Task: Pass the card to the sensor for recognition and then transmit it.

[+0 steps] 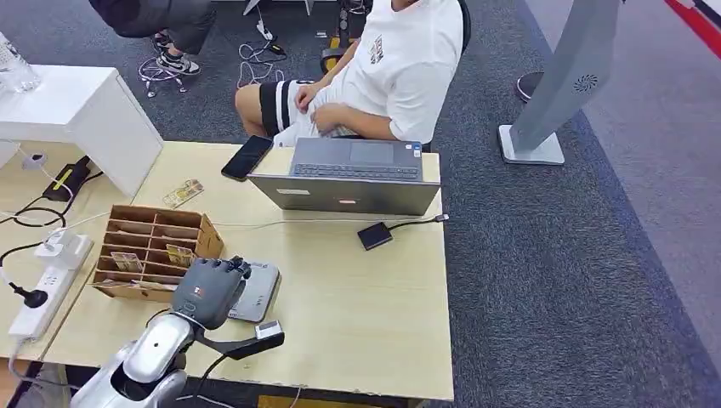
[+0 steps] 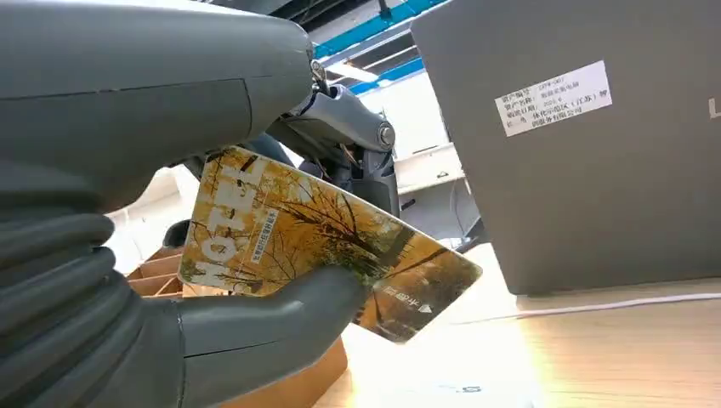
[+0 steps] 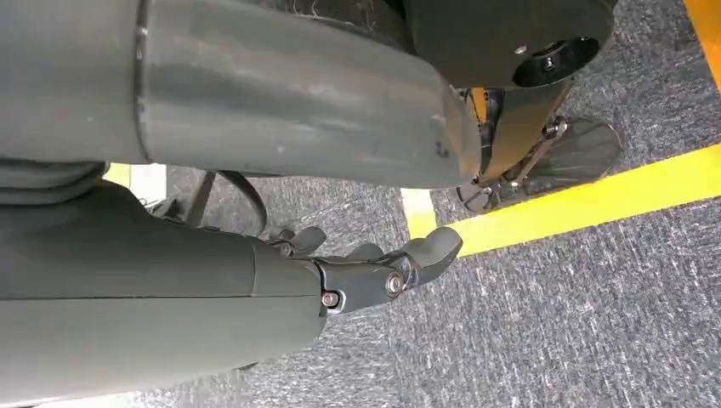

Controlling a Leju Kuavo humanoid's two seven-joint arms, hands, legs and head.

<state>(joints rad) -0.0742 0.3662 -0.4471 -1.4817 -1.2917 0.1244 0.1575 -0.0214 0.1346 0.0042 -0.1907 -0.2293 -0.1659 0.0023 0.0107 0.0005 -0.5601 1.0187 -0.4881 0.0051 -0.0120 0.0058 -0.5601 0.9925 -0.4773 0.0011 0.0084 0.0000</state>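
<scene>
Grey left hand (image 1: 214, 289) grips card (image 2: 323, 242) over sensor (image 1: 259, 289), laptop (image 1: 353, 174) behind, right hand (image 3: 374, 268) empty.

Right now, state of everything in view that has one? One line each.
Left hand: grips the card, over the grey sensor pad.
Yellow autumn-tree card: held between thumb and fingers, tilted.
Flat grey sensor pad: on the table, partly under the hand.
Right hand: holds nothing, fingers open, hanging above the carpet.
Grey laptop: open, lid laid far back.
Black smartphone: screen dark.
Brown cardboard organiser: cards in some compartments.
</scene>
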